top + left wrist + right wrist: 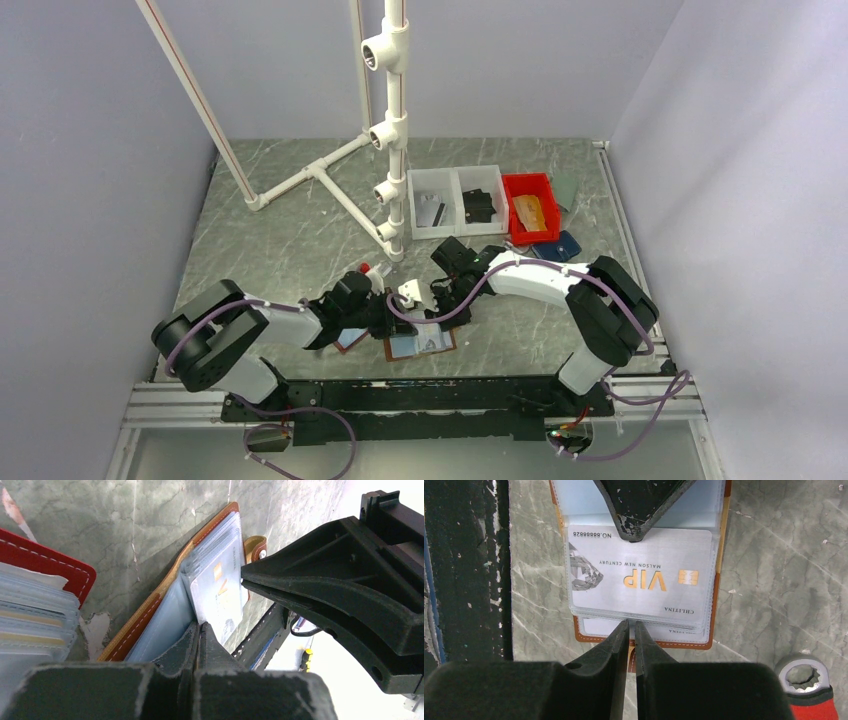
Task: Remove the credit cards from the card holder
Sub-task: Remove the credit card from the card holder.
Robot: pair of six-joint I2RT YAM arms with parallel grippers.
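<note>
A brown card holder (pixel 420 345) lies open on the table, its clear sleeves fanned out (pixel 644 630). The top sleeve holds a silver VIP credit card (pixel 639 575). My left gripper (pixel 200 627) is shut with nothing between its jaws, and its tip (pixel 639 510) presses down on a sleeve at the card's far edge. My right gripper (pixel 632 625) faces it from the other side, closed to a thin slit on the near edge of the top sleeve. In the left wrist view one of the right fingers (pixel 325 590) touches the card's edge (pixel 215 585).
A red card holder (pixel 40 580) with filled sleeves lies just left of the brown one. A red-handled wrench (pixel 804 680) rests to the right. White bins (pixel 455 200), a red bin (pixel 530 205) and a white pipe frame (pixel 395 130) stand farther back. The black rail (pixel 464 580) borders the table.
</note>
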